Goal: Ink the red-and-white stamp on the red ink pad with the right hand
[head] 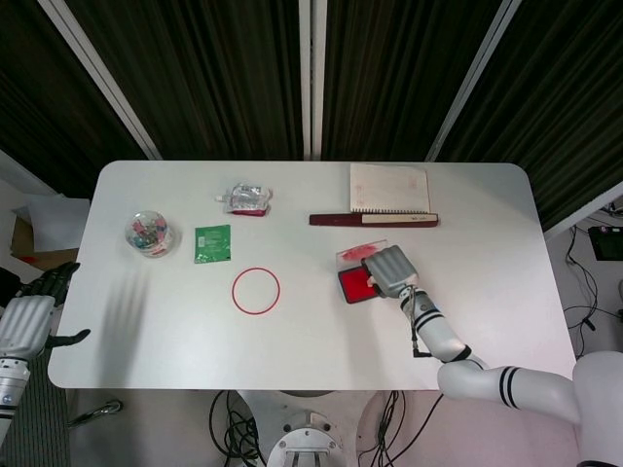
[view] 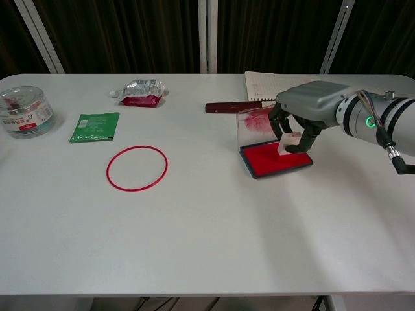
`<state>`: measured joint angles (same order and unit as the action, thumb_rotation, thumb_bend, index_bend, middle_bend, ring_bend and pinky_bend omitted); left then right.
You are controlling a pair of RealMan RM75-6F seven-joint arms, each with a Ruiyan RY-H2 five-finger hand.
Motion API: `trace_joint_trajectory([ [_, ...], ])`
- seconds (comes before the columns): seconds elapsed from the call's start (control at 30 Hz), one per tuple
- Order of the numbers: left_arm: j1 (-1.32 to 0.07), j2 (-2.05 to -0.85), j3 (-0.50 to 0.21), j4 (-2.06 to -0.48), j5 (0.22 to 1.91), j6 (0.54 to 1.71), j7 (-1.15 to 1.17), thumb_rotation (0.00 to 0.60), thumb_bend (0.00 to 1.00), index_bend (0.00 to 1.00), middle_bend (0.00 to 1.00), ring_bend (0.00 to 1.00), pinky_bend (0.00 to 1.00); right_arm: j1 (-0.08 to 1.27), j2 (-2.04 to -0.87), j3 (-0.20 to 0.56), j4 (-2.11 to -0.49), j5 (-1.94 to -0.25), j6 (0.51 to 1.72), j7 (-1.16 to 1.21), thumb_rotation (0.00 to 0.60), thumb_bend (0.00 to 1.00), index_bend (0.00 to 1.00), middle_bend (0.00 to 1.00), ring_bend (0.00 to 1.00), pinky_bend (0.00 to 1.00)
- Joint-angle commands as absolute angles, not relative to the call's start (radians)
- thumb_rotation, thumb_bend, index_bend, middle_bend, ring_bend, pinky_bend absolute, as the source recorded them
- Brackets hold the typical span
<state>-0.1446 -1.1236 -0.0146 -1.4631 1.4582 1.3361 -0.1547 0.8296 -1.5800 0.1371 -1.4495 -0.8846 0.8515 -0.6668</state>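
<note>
While gripped by right robot hand (view: 299, 120), stamp (view: 287, 143) on ink pad (view: 267, 162).

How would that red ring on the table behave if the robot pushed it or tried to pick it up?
The red ring looks very thin and lies flat on the table, so it would probably slide rather than roll or tip. It seems light, perhaps bendy like a band, though its stiffness cannot be told. Lying so low, it would likely be hard for fingers to get under.

light: bright, even | shadows: soft, faint | focus: sharp | glare: none
</note>
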Motion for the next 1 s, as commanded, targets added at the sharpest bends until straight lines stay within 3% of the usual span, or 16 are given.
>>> trace_joint_trajectory([
  [0.03, -0.144, -1.124, -0.015, -1.461, 1.458, 1.337, -0.157, 0.6, 0.07, 0.04, 0.07, 0.08, 0.18, 0.836, -1.587, 0.132, -1.442, -0.878, 0.852, -0.668, 0.6, 0.27, 0.65, 0.61, 0.72, 0.92],
  [0.47, -0.139, -1.126, -0.013, -1.455, 1.464, 1.347, -0.166, 0.6, 0.07, 0.04, 0.07, 0.08, 0.18, 0.842, -1.566, 0.123, -1.477, -0.889, 0.888, -0.648, 0.6, 0.28, 0.66, 0.62, 0.72, 0.92],
  [0.7, -0.14, -1.123, -0.011, -1.473, 1.474, 1.354, -0.157, 0.6, 0.07, 0.04, 0.07, 0.08, 0.18, 0.805, -1.437, 0.11, -1.639, -0.957, 0.953, -0.623, 0.6, 0.28, 0.66, 0.62, 0.72, 0.92],
  [1.0, -0.143, -1.13, -0.005, -1.491, 1.482, 1.351, -0.134, 0.6, 0.07, 0.04, 0.07, 0.08, 0.18, 0.733, -1.319, 0.017, -1.719, -1.015, 0.975, -0.599, 0.6, 0.28, 0.66, 0.62, 0.72, 0.92],
])
